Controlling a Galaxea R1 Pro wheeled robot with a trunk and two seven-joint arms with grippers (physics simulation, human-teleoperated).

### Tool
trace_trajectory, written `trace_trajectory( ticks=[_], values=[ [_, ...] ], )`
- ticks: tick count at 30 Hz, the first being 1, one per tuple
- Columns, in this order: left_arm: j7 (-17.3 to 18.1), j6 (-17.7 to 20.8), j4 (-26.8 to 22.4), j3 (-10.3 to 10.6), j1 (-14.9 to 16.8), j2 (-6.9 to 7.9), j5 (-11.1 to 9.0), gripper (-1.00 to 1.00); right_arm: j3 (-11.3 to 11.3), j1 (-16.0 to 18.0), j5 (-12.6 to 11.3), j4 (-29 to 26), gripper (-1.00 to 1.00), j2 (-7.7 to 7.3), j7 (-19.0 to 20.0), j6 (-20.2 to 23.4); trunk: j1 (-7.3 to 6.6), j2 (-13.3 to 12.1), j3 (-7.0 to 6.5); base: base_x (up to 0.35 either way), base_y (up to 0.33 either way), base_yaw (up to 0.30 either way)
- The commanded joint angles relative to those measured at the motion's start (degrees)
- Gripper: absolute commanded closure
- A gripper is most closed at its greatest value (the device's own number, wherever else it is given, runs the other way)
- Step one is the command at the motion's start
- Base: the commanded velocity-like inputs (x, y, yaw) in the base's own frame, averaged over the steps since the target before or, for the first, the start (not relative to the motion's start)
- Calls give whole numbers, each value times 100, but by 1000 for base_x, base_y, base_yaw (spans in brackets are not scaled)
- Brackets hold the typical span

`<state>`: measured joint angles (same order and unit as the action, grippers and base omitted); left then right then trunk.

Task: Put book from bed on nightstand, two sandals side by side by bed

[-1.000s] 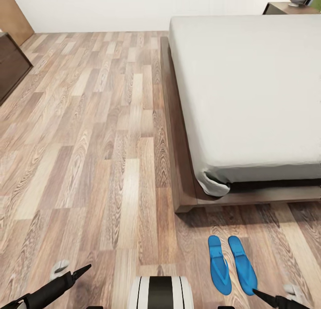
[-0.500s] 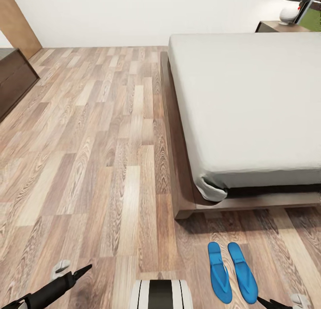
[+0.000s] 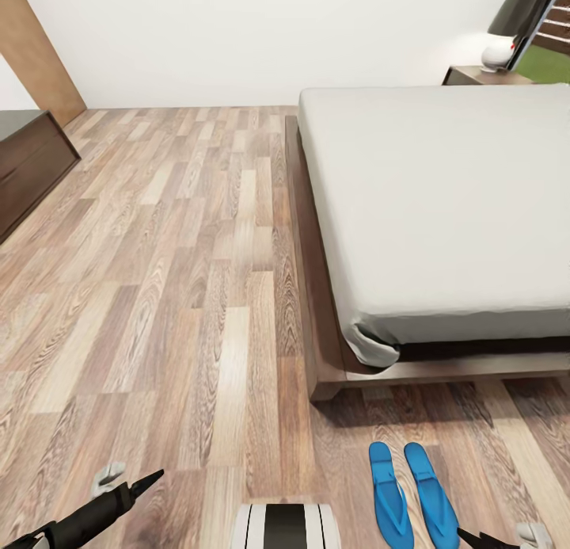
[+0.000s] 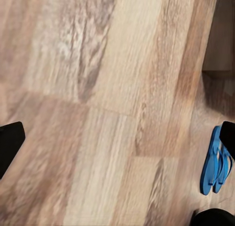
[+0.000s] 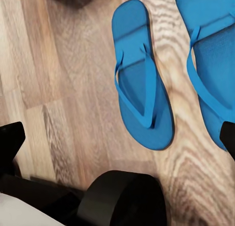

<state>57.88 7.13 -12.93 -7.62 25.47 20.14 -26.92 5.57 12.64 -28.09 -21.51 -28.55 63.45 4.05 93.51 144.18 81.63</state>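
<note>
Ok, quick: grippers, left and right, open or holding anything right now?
Left gripper: open, empty, over bare wood floor.
Right gripper: open, empty, above the two blue sandals.

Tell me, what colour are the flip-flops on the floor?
The flip-flops are bright blue all over, straps included. The right wrist view shows them best.

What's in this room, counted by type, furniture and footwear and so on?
Blue sandals: 2
Bed: 1
Nightstand: 1
Lamp: 1
Dark brown dresser: 1
Total: 6
</note>
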Motion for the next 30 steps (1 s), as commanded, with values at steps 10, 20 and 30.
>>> trace_trajectory(
  ticks=[10, 20, 30],
  values=[
    [21, 62, 1, -11, 2, -1, -24, -100, -3, 2, -24, -2, -100, 3, 18, 43, -27, -12, -219, 0, 0, 0],
    [13, 60, 1, -3, 2, -3, -22, -100, -11, 2, -21, 2, -100, 6, 15, 43, -52, -26, -440, 0, 0, 0],
    [12, 60, 1, -9, 2, -6, -18, -100, -12, 2, -23, 8, -100, 7, 12, 41, -78, -39, -662, 0, 0, 0]
  ],
)
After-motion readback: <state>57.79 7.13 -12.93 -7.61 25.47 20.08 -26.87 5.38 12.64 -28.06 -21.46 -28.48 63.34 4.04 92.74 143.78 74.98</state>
